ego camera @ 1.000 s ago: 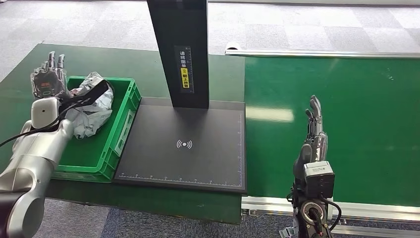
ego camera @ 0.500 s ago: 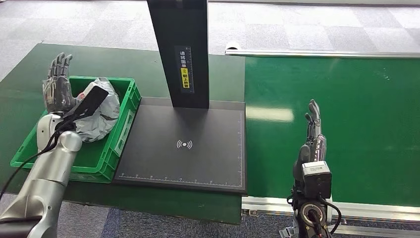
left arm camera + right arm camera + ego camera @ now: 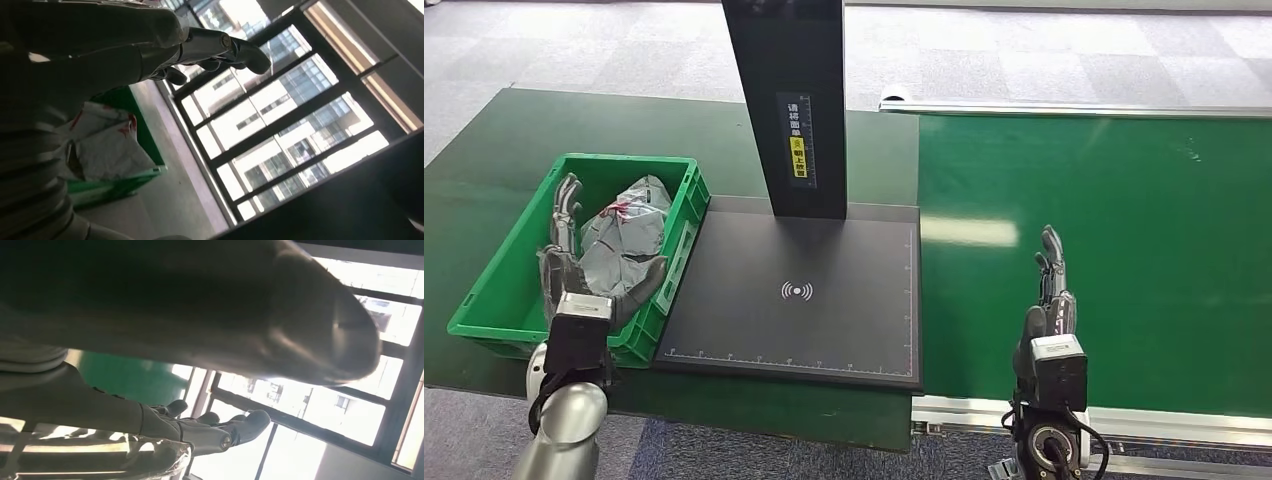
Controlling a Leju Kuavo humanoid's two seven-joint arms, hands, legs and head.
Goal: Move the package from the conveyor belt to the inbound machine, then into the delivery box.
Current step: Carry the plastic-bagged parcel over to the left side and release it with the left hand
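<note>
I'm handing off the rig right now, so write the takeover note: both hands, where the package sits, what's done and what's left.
Left hand: holds nothing, fingers apart, raised at the near edge of the green delivery box.
Right hand: holds nothing, fingers straight up, over the near part of the green conveyor belt.
Grey package: lies inside the delivery box, free of both hands.
Inbound machine: nothing on its black pad.
Done: the package is in the box.
Left: nothing for this package; no other parcel shows on the belt.
</note>
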